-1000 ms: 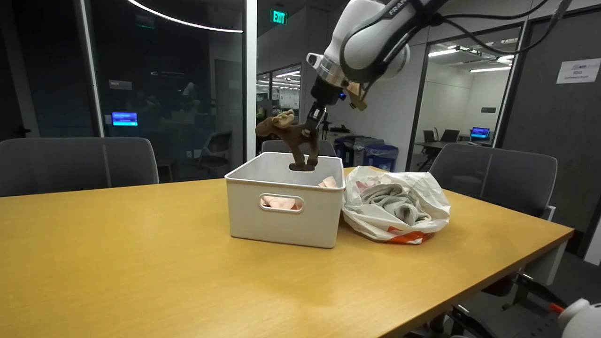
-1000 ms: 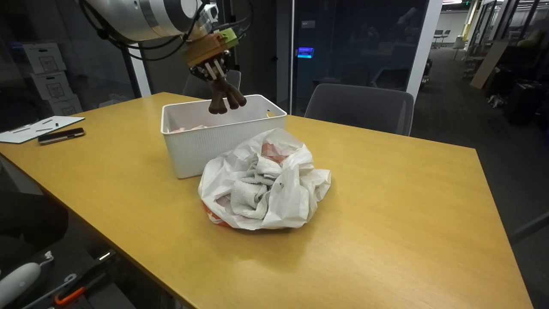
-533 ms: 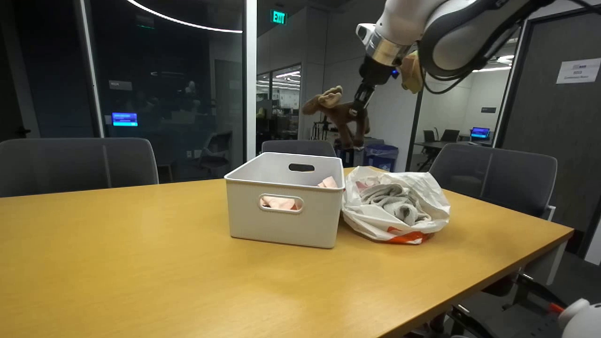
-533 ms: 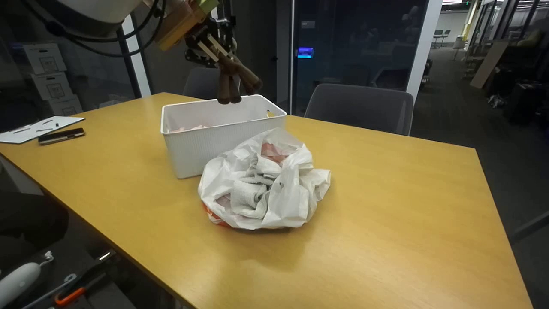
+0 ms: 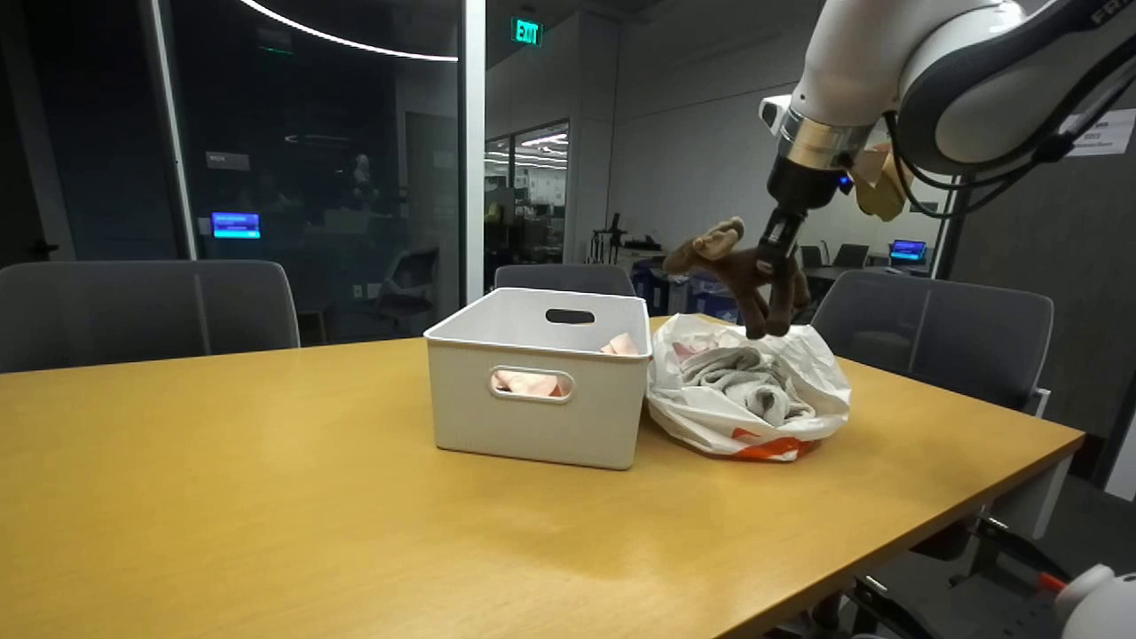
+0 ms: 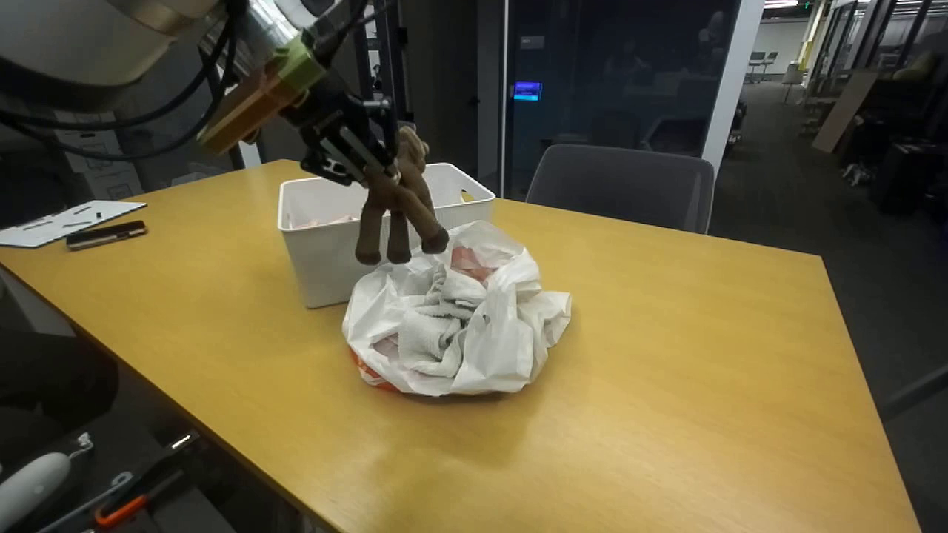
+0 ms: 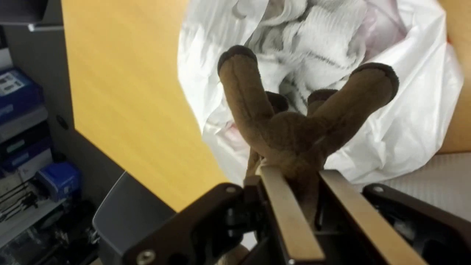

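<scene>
My gripper (image 7: 300, 171) is shut on a brown plush moose (image 7: 290, 129), its fingers on either side of the toy's body. In both exterior views the moose (image 5: 735, 271) hangs in the air with its legs down. Below it lies a crumpled white plastic bag (image 6: 511, 340) with grey-white cloth (image 6: 429, 344) inside. In the wrist view the legs spread over the bag's opening and partly cover the cloth (image 7: 327, 40). Beside the bag stands a white box (image 5: 532, 430), with pink cloth (image 5: 530, 382) showing through its handle slot. The moose's head is mostly hidden in the wrist view.
Everything stands on a yellow wooden table (image 5: 266, 497). Grey chairs (image 5: 932, 337) line its sides. A dark flat object (image 6: 106, 235) and a white sheet (image 6: 63, 222) lie at the table's left in an exterior view. The table's edge runs past the bag in the wrist view.
The gripper has carried the moose away from above the white box, first up and then down, to above the plastic bag. Box and bag have stayed in place.
</scene>
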You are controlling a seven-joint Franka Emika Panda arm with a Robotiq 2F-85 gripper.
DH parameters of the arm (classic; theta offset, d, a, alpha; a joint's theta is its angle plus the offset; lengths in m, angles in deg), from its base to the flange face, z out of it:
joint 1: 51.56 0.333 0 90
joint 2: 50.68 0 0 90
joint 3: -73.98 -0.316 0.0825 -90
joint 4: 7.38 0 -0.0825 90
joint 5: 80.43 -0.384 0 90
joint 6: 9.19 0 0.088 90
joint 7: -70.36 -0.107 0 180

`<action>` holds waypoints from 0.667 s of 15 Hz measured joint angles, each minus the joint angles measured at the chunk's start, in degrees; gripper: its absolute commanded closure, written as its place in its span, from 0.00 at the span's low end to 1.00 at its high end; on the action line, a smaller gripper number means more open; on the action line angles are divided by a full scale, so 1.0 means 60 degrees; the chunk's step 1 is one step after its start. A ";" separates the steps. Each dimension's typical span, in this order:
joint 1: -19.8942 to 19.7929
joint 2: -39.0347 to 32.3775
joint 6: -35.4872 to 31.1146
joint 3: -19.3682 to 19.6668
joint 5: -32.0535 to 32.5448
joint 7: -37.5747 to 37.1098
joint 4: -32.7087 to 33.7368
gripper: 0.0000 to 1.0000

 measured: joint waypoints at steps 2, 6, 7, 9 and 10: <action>-0.0041 -0.0265 -0.0127 0.0391 -0.0610 0.0533 -0.0259 0.83; -0.0520 -0.1043 -0.0781 0.1159 -0.1405 0.1818 -0.0237 0.83; -0.0610 -0.1266 -0.0941 0.1321 -0.1696 0.2205 -0.0171 0.83; -0.0576 -0.1808 -0.1342 0.1603 -0.2810 0.3314 -0.0021 0.83; -0.0376 -0.2125 -0.1563 0.1786 -0.3563 0.3938 0.0055 0.83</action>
